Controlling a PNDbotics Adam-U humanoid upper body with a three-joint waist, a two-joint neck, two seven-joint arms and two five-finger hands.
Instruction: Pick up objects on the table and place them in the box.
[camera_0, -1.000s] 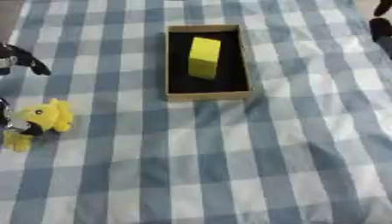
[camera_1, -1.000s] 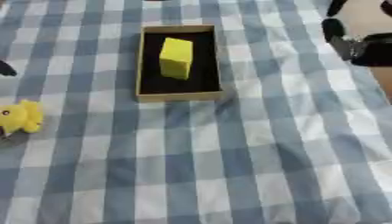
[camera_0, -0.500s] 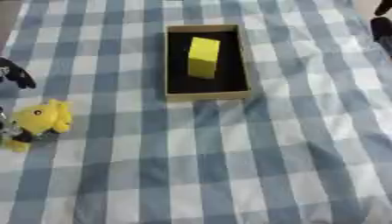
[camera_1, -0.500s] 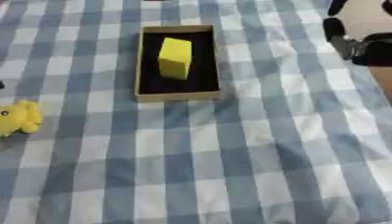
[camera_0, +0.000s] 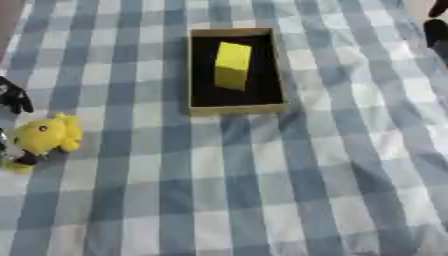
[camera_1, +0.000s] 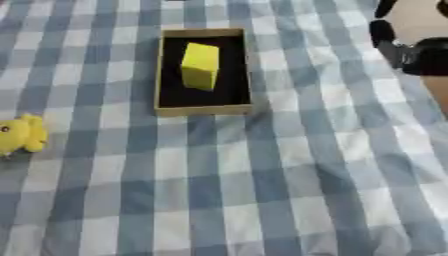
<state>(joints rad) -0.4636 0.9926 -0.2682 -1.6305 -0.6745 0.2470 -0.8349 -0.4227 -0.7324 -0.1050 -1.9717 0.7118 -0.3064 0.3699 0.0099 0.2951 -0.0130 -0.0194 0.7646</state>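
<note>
1 box (camera_0: 236, 108), tan rim, black inside, far centre of checked cloth (camera_0: 262, 190). 1 yellow block (camera_0: 232, 65) in box. 1 yellow plush toy (camera_0: 45, 136) at L edge, beside L hand (camera_0: 12, 96). R hand (camera_1: 409, 47) upper R corner. Fingers both hands: can't tell.

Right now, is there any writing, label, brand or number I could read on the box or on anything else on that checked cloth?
None can be read.
Box: plain brown rim, dark inside, no print showing.
Yellow block in the box: plain faces.
Yellow toy on the cloth near the left edge: only a dark dot shows, no lettering.
Checked cloth: pattern only.
</note>
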